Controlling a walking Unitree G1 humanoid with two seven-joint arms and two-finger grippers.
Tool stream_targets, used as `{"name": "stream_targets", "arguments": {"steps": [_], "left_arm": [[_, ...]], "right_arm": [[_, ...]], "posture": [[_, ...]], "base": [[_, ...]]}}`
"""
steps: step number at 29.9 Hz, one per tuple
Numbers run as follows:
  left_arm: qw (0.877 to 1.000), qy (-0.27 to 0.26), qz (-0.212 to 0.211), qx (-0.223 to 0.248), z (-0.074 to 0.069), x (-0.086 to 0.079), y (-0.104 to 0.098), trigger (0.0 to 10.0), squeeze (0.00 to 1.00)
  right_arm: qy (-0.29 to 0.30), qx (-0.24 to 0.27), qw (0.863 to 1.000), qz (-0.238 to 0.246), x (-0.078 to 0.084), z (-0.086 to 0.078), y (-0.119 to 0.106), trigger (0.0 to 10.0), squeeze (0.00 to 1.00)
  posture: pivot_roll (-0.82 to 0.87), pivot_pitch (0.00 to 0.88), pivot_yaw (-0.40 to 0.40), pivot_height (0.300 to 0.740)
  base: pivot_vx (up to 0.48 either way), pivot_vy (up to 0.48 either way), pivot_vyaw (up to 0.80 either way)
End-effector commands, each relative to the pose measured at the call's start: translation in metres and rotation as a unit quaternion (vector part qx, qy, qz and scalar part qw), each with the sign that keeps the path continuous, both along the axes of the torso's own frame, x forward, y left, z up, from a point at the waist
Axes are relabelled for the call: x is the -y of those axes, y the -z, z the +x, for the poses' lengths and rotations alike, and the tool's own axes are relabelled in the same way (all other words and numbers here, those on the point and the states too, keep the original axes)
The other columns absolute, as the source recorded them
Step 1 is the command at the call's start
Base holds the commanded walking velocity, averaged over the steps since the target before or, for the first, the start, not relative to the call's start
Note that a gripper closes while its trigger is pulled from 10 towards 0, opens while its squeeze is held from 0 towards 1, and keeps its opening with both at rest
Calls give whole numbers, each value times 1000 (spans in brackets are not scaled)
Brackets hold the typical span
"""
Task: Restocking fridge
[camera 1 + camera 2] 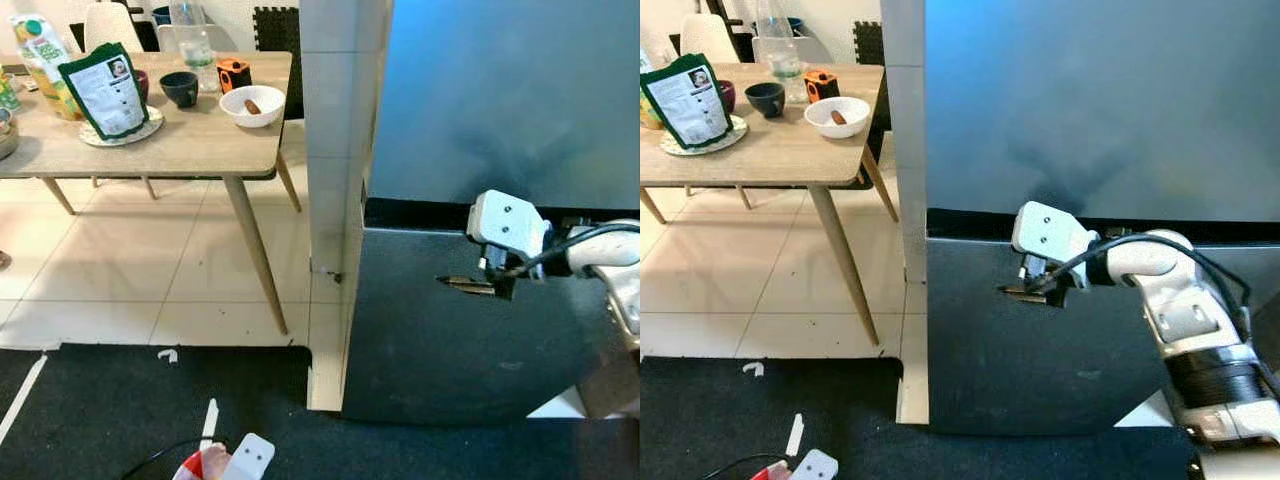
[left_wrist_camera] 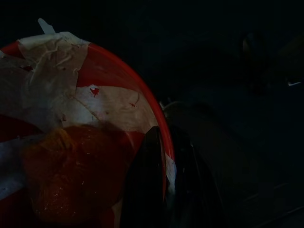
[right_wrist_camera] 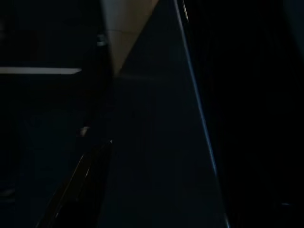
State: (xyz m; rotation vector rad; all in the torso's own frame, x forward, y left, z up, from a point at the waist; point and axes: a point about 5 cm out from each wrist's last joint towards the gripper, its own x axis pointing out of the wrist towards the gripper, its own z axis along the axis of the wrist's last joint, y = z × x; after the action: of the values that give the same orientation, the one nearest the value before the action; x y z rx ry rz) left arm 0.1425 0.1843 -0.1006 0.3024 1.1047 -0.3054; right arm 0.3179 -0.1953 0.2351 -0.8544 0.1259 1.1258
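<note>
Right tool: fingers apart, holding nothing, tips at the dark grey fridge lower door, seam at 12 o'clock.
Left tool: gripping red-and-white plastic bowl.

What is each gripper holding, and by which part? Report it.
Left gripper: grips a red bowl by its rim. Right gripper: holds nothing, fingers at the fridge's lower door.

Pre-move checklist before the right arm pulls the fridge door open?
1. Right gripper at the seam between the fridge's upper door and lower door: ok.
2. Fingers hooked on a door edge: cannot tell.
3. Both doors closed: ok.
4. Left gripper holding the red bowl by its rim: ok.
5. Bowl level: cannot tell.
6. Table stands clear of the fridge, left of it: ok.
</note>
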Motion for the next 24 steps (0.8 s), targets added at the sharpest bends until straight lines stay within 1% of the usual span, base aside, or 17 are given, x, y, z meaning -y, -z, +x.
{"name": "stream_targets", "arguments": {"steps": [1,4,6,7,8,9,10,12,13,14,16,17,18,19,20,23,24], "left_arm": [[999,-3,6,-34,-19,-2,7,10000,0],[999,-3,6,-35,-20,-2,7,10000,0],[999,-3,7,-35,-20,-3,7,10000,0],[999,-3,7,-35,-20,-3,7,10000,0],[999,-3,7,-35,-20,-3,7,10000,0],[999,-3,7,-35,-20,-3,7,10000,0],[999,-2,7,-35,-20,-3,7,10000,0],[999,-2,8,-35,-19,-3,7,10000,0],[999,-2,8,-35,-19,-3,7,10000,0],[999,-2,8,-35,-19,-3,7,10000,0],[999,-1,8,-35,-19,-3,6,10000,0],[999,-1,8,-35,-19,-3,6,10000,0],[999,0,8,-35,-19,-3,6,10000,0],[999,0,8,-35,-19,-3,6,10000,0],[999,0,8,-35,-19,-3,6,10000,0],[999,1,8,-34,-18,-3,6,10000,0],[999,1,8,-34,-18,-3,6,10000,0]], "right_arm": [[-46,-68,997,-5,-12,-10,23,10000,0],[-76,-79,993,43,-18,-17,14,10000,0],[-106,-82,986,101,-22,-24,1,10000,0],[-106,-82,986,101,-22,-24,1,10000,0],[-119,-82,981,125,-24,-26,-5,10000,0],[-141,-79,972,170,-26,-30,-15,10000,0],[-175,-77,952,238,-29,-36,-31,10000,0],[-225,-71,917,321,-31,-46,-52,10000,0],[-239,-69,906,342,-31,-49,-58,10000,0],[-239,-69,906,342,-31,-49,-58,10000,0],[-252,-56,882,394,-29,-50,-68,10000,0],[-244,-43,878,409,-29,-48,-71,10000,0],[-234,-36,879,415,-29,-45,-72,10000,0],[-202,-25,899,389,-32,-38,-66,10000,0],[-202,-25,899,389,-32,-38,-66,10000,0],[-153,-27,928,339,-35,-28,-51,10000,0],[-153,-27,928,339,-35,-28,-51,10000,0]], "posture": [[-59,85,-24,740],[-60,84,-22,740],[-59,82,-24,740],[-59,82,-24,740],[-59,82,-24,740],[-59,83,-23,740],[-60,82,-24,740],[-60,82,-24,740],[-60,82,-24,740],[-60,82,-24,740],[-60,82,-24,740],[-60,82,-24,740],[-60,82,-24,740],[-61,77,-22,740],[-61,77,-22,740],[-61,76,-23,740],[-61,76,-23,740]], "base": [[0,0,0],[0,0,0],[0,0,0],[0,0,0],[0,0,0],[0,0,0],[0,0,0],[0,0,0],[0,0,0],[0,0,0],[0,0,0],[0,0,0],[0,0,0],[0,0,0],[0,0,0],[0,0,0],[0,0,0]]}}
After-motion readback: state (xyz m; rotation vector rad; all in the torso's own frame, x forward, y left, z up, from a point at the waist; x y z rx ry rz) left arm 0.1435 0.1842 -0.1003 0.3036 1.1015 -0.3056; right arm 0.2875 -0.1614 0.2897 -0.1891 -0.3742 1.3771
